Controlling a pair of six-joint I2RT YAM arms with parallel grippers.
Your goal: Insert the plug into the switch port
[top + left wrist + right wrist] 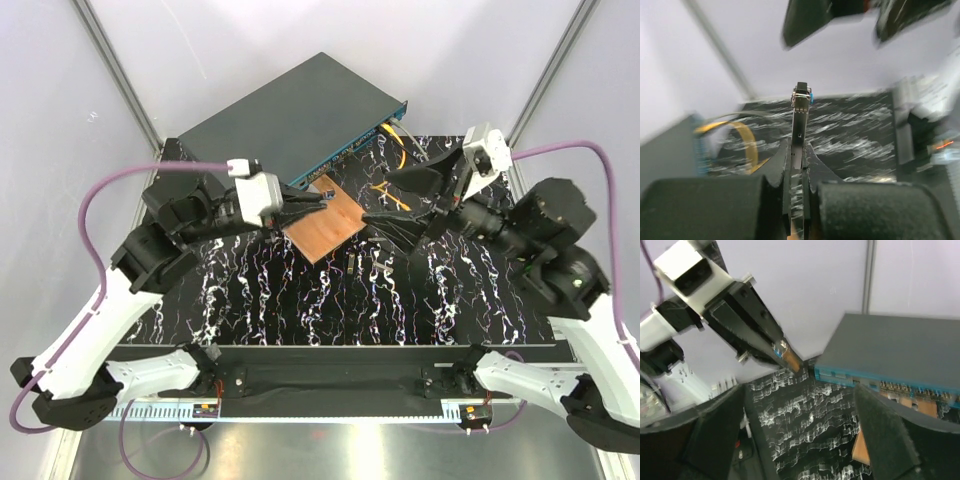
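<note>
Two grippers face each other over the black marbled mat (300, 300). The left gripper (315, 203) is clamped narrow on the plug (800, 115), a slim metal module with a blue latch at its tip. It holds the plug above the brown board (330, 230), close to the blue socket face of the switch (300, 115). The right gripper (378, 200) hangs with fingers spread wide and empty, near a yellow cable (392, 140) running from the switch.
</note>
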